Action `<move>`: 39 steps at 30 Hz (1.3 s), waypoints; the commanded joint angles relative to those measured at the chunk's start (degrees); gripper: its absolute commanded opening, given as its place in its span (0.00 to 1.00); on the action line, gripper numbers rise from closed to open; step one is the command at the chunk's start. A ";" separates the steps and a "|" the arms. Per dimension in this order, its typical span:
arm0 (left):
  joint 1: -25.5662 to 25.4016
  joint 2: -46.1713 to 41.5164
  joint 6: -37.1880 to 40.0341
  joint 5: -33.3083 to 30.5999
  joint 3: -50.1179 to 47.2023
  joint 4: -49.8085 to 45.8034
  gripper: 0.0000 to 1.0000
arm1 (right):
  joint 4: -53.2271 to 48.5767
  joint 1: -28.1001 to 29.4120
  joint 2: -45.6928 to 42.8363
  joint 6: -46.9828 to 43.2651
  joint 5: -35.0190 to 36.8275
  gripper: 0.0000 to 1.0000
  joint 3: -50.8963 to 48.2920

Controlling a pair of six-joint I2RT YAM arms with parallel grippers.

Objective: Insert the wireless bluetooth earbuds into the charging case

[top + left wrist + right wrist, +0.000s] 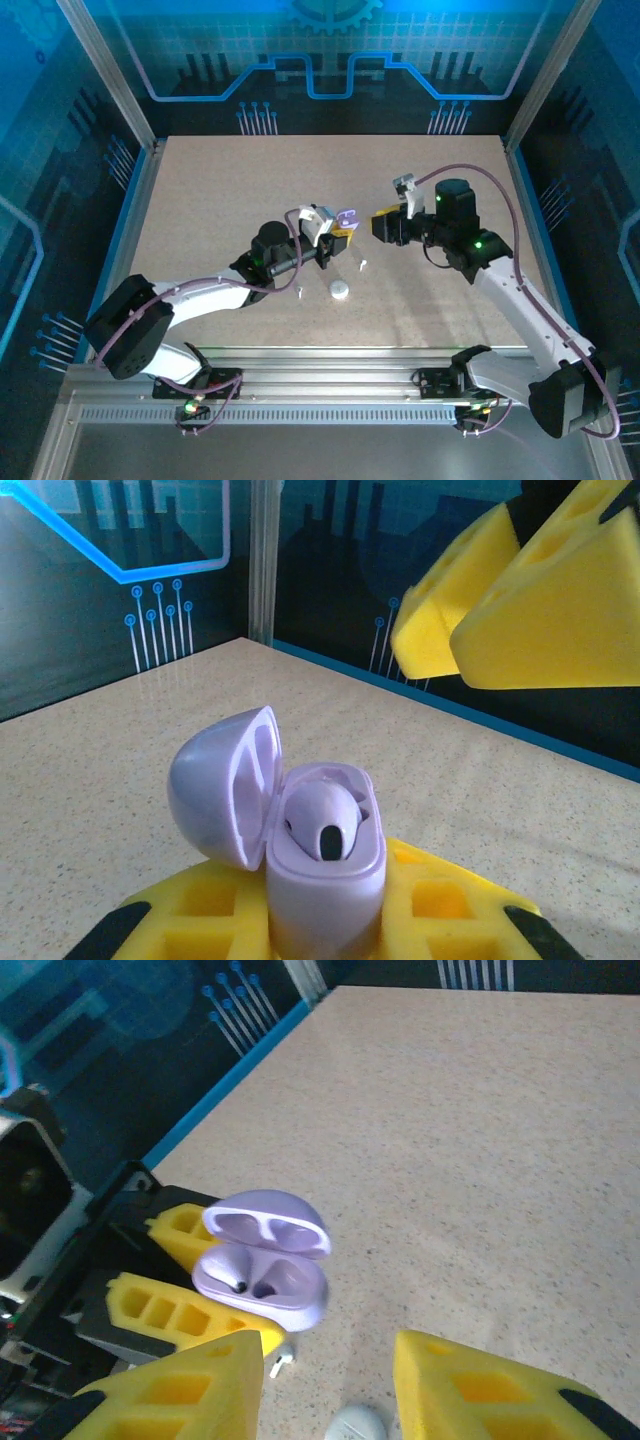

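Speckled beige table (200,200), bare apart from a few small pieces near its middle. The left hand (338,232) was clamped on the base of the pale purple charging case (320,880). It held the case clear of the table, upright, with the lid (215,790) swung back, presumably to keep the wells steady and facing the other arm. The right hand (383,222) hung just beside the case, pointing at it, with its yellow fingers parted and nothing between them. That looked like the pose of a hand done placing, or free to fetch. A white puck (339,291) lay flat on the table below the two hands. One purple earbud (322,820) sat seated in the case's near well; what the other well held could not be made out. A white earbud (364,266) lay loose on the table near the puck, and a second white earbud (299,293) lay on the puck's other side, both outside any case. Judged partway: the loose pieces were not yet stowed.
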 commanded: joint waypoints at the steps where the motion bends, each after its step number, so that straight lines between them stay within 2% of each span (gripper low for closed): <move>1: 1.34 -2.40 -1.68 -1.80 -0.39 -2.50 0.17 | -7.13 -0.75 0.03 1.90 5.04 0.39 2.72; 5: 3.48 -3.38 -4.25 -2.48 -1.17 -3.77 0.17 | -10.97 -0.83 1.82 3.32 9.22 0.40 4.53; 10: 5.38 -4.65 -4.66 -1.93 -1.01 -6.99 0.17 | -16.86 -1.83 6.69 4.90 10.98 0.41 7.96; 20: 8.33 -8.28 -5.98 -3.74 -2.68 -10.29 0.17 | -27.14 -5.16 22.21 4.40 14.49 0.39 18.13; 34: 9.13 -11.31 -4.97 -5.20 -3.01 -14.26 0.17 | -29.13 -7.81 40.65 2.23 13.94 0.39 25.58; 39: 9.14 -11.09 -5.05 -5.66 -3.21 -14.00 0.17 | -31.47 -7.82 46.05 2.44 19.03 0.38 29.25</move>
